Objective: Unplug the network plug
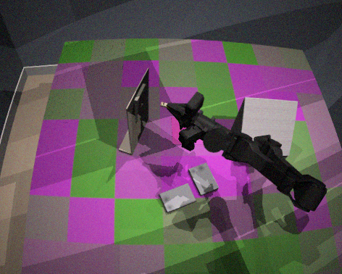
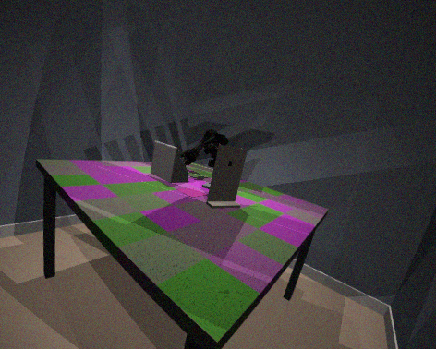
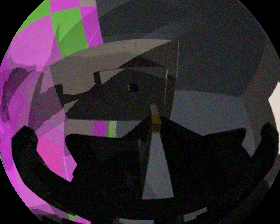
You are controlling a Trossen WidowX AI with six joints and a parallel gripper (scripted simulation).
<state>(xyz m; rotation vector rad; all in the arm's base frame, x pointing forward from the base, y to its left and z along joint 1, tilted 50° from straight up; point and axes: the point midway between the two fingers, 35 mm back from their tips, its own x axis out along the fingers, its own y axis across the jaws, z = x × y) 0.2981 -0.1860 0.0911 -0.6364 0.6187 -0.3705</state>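
The network plug [image 1: 163,105] [image 3: 155,123] is small and pale with gold contacts. It sticks out of my gripper's fingertips toward the panel. My gripper [image 1: 169,106] [image 3: 155,120] is shut on it and holds it above the table. The upright panel [image 1: 133,125] [image 2: 225,180] [image 3: 83,67] stands in front of the plug. Its dark socket opening [image 3: 133,87] is empty, with a gap between it and the plug. The marked square [image 1: 175,130] [image 2: 191,192] [image 3: 53,152] is pink and lies below the gripper, partly hidden by it in the top view. The tab cannot be made out.
A large pale board [image 1: 271,121] [image 2: 163,159] stands on the table beside the arm [image 1: 256,157]. Two flat grey blocks [image 1: 203,178] [image 1: 177,198] lie on the checkered table [image 1: 93,217] [image 2: 133,235], nearer the front in the top view. The panel has a pale foot [image 2: 223,204].
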